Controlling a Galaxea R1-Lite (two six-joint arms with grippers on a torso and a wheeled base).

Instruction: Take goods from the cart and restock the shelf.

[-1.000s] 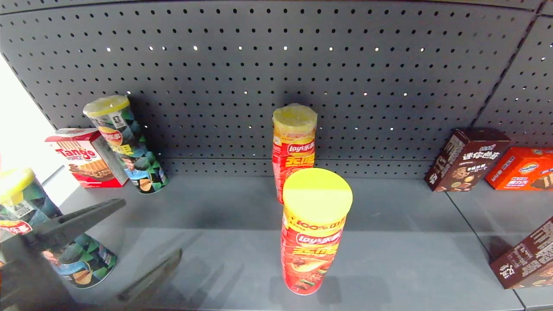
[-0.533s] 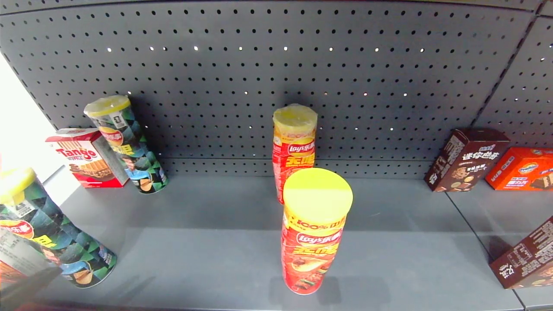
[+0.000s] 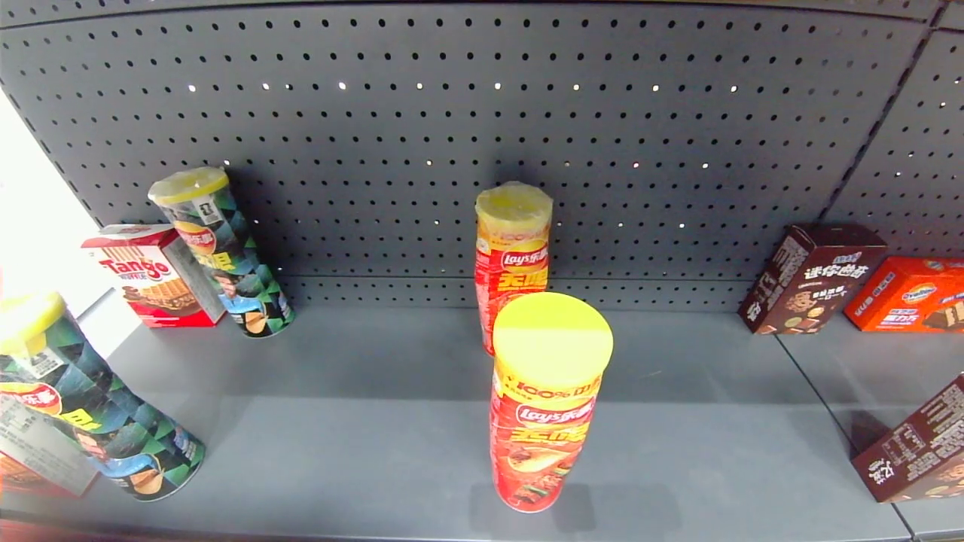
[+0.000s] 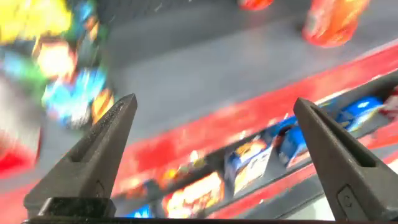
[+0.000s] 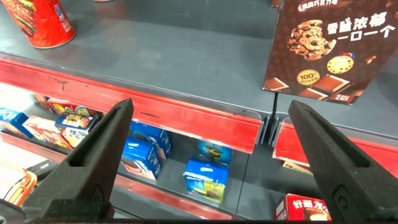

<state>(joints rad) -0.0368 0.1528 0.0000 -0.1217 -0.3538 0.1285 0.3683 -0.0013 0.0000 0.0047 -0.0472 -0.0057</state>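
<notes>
Standing upright, label outward for shoppers: red cardboard crisp tube [image 3: 547, 406], yellow lid, on grey metal shelf [image 3: 361, 421]; left gripper [image 4: 214, 106], right gripper [image 5: 211, 106] gaping, empty.

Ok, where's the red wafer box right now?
In the head view the red wafer box stands at the back left of the shelf, close beside the rear green chip can, which is on its right.

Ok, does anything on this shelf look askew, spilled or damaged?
Nothing stands out: the front red can, rear red can, front green can and rear green can all stand upright on the shelf, and nothing is spilled.
</notes>
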